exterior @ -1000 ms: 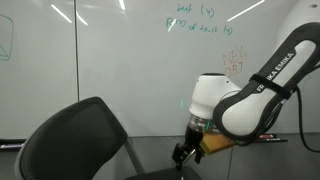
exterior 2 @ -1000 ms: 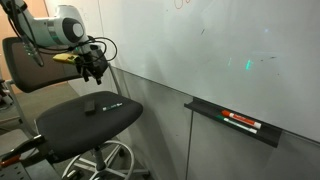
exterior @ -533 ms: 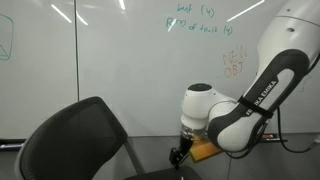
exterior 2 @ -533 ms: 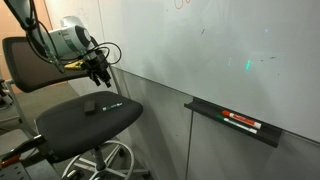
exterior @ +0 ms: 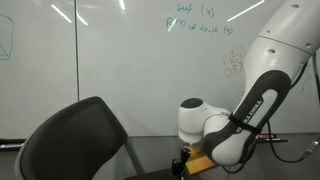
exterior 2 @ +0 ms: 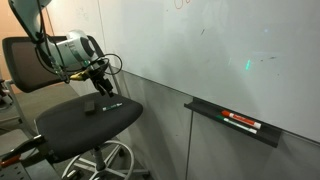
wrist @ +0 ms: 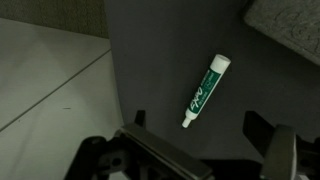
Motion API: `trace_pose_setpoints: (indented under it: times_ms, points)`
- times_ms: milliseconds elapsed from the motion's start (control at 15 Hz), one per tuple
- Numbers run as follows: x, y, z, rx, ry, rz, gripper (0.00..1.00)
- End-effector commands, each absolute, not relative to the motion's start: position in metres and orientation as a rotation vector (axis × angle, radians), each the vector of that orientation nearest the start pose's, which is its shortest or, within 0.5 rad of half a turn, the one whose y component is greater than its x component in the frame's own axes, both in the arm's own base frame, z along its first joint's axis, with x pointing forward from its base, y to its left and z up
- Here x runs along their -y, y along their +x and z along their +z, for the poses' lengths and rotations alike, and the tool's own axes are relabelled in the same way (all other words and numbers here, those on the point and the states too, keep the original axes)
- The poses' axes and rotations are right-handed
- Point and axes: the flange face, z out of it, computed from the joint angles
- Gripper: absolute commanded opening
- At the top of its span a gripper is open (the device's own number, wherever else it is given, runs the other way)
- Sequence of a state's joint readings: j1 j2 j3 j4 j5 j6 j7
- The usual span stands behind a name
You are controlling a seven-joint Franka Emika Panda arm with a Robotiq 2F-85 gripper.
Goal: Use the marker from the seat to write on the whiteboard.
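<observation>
The very large glossy white whiteboard (exterior: 110,70) with teal-green handwriting fills the wall. Before it stands the black office chair, the seat (exterior 2: 85,122) broad and matte. The white arm's gripper (exterior 2: 100,87) hangs low over the cushion. In the wrist view its fingers (wrist: 272,140) are spread wide and empty. The slim white-and-green marker (wrist: 206,91) lies flat on the seat, slanted, between them and apart from both.

The bottom edge of the wrist view cuts off the gripper (wrist: 195,152).
</observation>
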State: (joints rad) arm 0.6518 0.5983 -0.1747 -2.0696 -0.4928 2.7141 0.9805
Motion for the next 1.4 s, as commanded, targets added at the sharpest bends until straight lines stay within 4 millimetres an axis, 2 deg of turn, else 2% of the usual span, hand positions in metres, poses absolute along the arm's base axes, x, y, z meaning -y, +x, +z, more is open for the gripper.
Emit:
trace_pose_setpoints:
  times_ms: [0,267,667,1133,1267,1333]
  points:
    - [-0.286,0.52,0.125,-0.112,-3.341,-0.366,1.0]
    - [-0.287,0.521,0.105,-0.144,-3.333,-0.314,1.0]
    - [-0.298,0.534,0.091,-0.174,-3.306,-0.291,1.0]
    - [-0.287,0.544,0.072,-0.26,-3.281,-0.234,1.0]
    - [-0.283,0.546,0.068,-0.29,-3.271,-0.214,0.89]
    - [-0.282,0.547,0.066,-0.303,-3.266,-0.203,0.72]
